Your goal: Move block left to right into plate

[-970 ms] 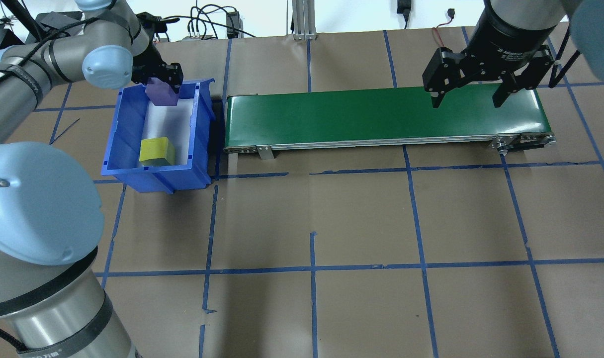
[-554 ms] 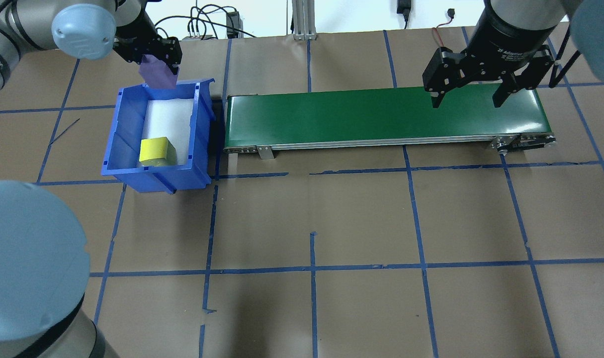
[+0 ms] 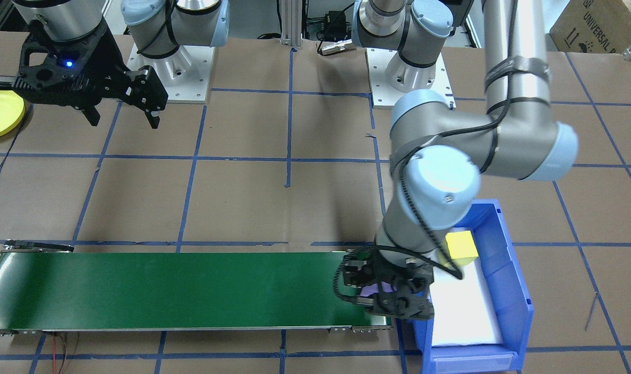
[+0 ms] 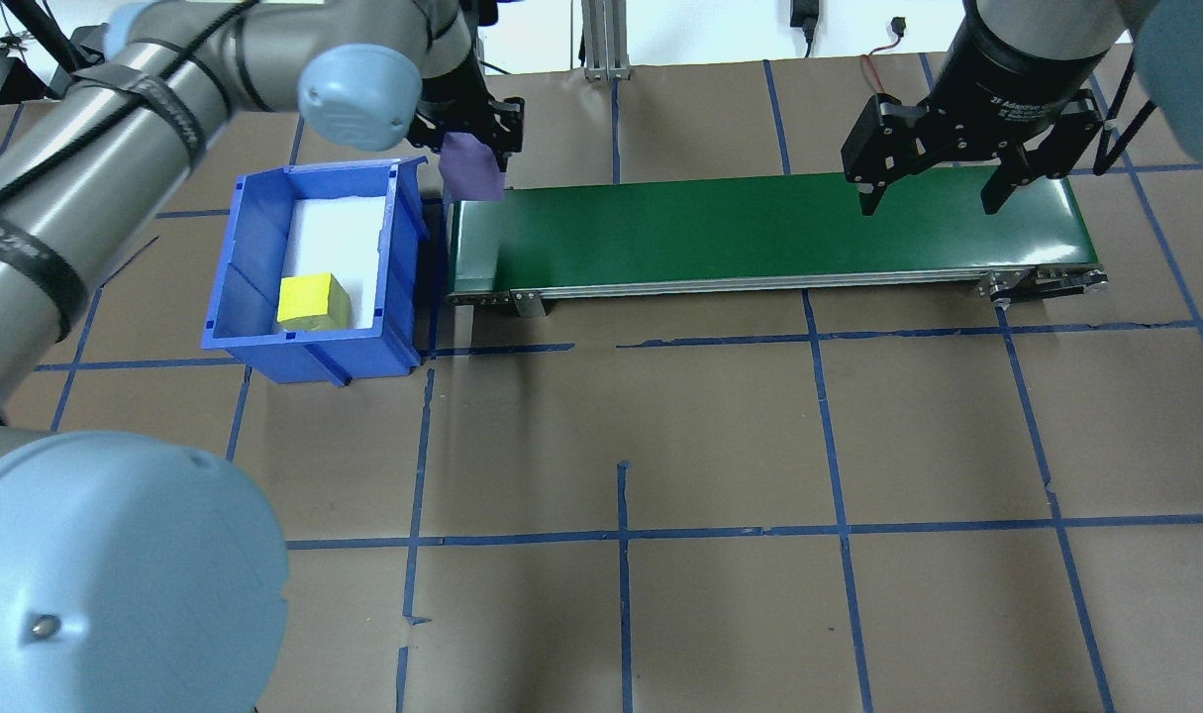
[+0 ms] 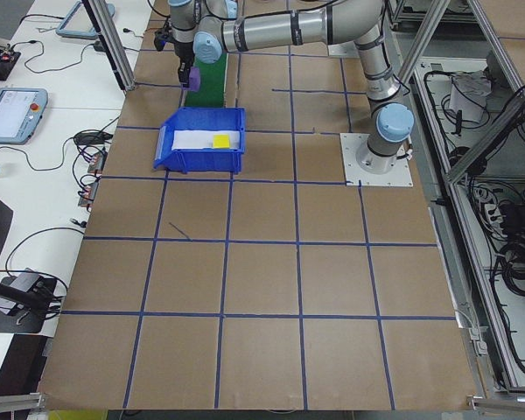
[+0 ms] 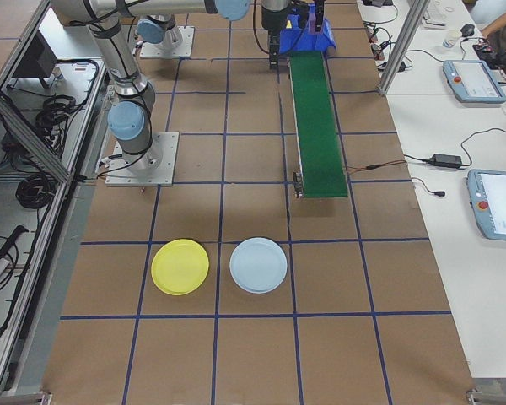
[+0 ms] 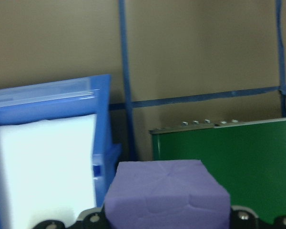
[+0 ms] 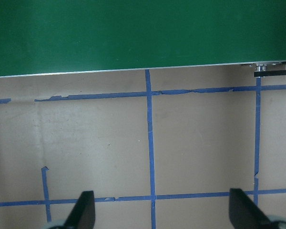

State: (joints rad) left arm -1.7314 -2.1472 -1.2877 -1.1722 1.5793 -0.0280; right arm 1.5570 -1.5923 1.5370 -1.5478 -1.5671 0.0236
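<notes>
Above the green belt's end, left claw grips purple block.

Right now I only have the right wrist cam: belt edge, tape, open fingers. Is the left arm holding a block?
Observer: Yes. The left gripper is shut on a purple block, held in the air by the bin-side end of the conveyor belt.
Operator: Anything left in the bin?
Observer: One yellow block, at the near end of the blue bin.
Operator: Where's the plate from my arm?
Observer: The yellow plate lies on the table past the belt's other end, on the robot's side of a light blue plate. The right gripper hangs open above the table beside the belt.
</notes>
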